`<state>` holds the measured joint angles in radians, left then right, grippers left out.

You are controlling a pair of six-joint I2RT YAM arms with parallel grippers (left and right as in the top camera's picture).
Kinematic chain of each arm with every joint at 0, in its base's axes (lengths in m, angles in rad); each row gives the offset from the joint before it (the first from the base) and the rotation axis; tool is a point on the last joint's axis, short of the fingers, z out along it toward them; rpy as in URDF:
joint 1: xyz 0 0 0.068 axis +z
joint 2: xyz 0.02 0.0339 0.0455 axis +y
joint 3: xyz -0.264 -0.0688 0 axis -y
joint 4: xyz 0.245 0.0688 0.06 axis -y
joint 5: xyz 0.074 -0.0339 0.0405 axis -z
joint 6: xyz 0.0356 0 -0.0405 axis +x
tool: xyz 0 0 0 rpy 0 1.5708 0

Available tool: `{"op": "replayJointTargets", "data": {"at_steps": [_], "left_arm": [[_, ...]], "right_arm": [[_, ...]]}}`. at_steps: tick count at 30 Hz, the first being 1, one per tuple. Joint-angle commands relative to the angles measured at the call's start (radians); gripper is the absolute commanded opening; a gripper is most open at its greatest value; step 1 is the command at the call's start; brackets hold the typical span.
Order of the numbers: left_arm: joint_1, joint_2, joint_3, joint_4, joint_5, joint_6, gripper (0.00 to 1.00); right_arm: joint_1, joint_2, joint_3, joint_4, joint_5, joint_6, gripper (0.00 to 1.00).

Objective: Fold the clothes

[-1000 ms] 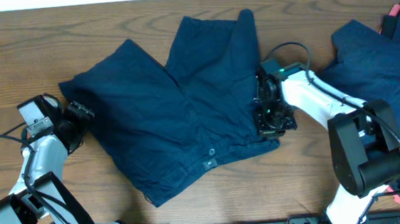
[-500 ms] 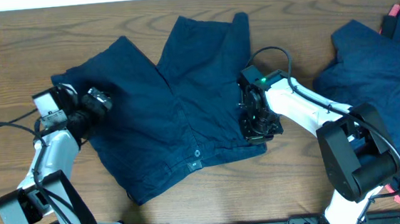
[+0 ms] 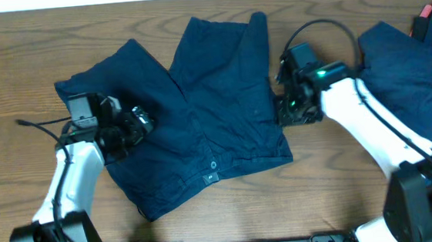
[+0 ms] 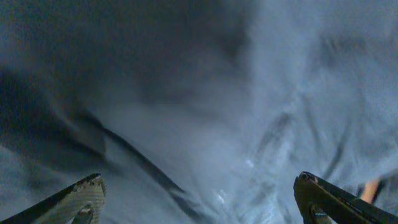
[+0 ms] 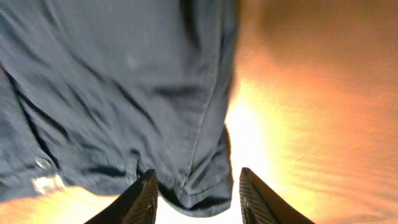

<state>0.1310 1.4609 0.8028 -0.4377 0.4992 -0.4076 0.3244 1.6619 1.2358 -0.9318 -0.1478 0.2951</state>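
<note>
Shorts point(image 3: 199, 99) of navy cloth lie spread on the table point(image 3: 10, 60). Your left gripper point(image 3: 140, 121) hangs over their left leg, fingers wide apart, with wrinkled cloth beneath and nothing pinched between them. Your right gripper point(image 3: 283, 116) sits at the shorts' right edge, its fingers apart too, the waistband corner point(image 5: 196, 196) lying on the table below them, while more navy clothes point(image 3: 413, 74) are heaped well to the shorts' right.

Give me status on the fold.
Nothing folded yet: shorts lie spread open. In hand: left fingers open over one leg, right fingers open above the right waistband corner. Left: grip, fold these, then the heap at right.
</note>
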Motion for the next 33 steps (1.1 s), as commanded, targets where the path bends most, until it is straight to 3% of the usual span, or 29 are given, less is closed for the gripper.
{"op": "replayJointTargets", "data": {"at_steps": [1, 11, 20, 26, 33], "left_arm": [[-0.056, -0.032, -0.001, -0.034, 0.005, 0.034, 0.98], [-0.214, -0.010, -0.030, -0.166, 0.006, 0.028, 0.98], [-0.290, -0.008, -0.088, -0.174, 0.006, -0.113, 0.98], [-0.280, 0.016, -0.103, -0.206, -0.064, -0.210, 0.98], [-0.185, 0.084, -0.103, -0.205, -0.132, -0.218, 0.98]], "right_arm": [[-0.042, -0.036, 0.013, 0.004, 0.028, -0.015, 0.40], [-0.095, -0.041, 0.013, -0.002, 0.028, -0.015, 0.41], [-0.095, -0.041, 0.013, -0.002, 0.028, -0.015, 0.42], [-0.095, -0.041, 0.013, -0.003, 0.028, -0.015, 0.41], [-0.095, -0.041, 0.013, -0.008, 0.028, -0.015, 0.42]]}}
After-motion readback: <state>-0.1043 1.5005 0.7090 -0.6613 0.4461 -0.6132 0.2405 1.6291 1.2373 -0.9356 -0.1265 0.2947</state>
